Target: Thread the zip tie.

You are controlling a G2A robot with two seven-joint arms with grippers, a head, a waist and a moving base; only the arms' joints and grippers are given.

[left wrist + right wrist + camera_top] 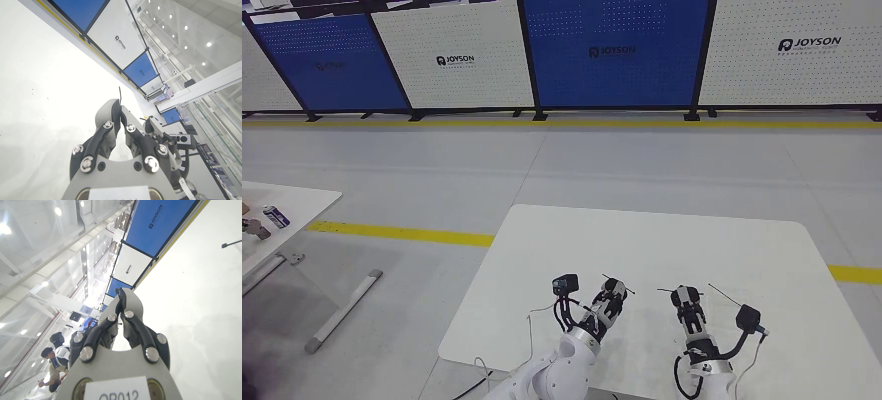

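My left gripper [120,110] is shut on a thin black zip tie [119,94], whose strap pokes out past the fingertips. In the top view this left gripper [614,289] is over the front of the white table [662,240], with the strap [621,286] slanting out of it. My right gripper [121,298] is shut on a black zip tie end [117,291] that sticks out at its tips. The right gripper [685,296] hovers close beside the left one, a small gap apart. Another black strap with a square head [225,245] lies on the table, seen as a thin line [723,294].
The table's front edge [472,360] lies just under both arms, with bare white top beyond them. A second table [292,205] with a small can [276,217] stands at the far left. Blue and white panels [612,50] fence the far floor.
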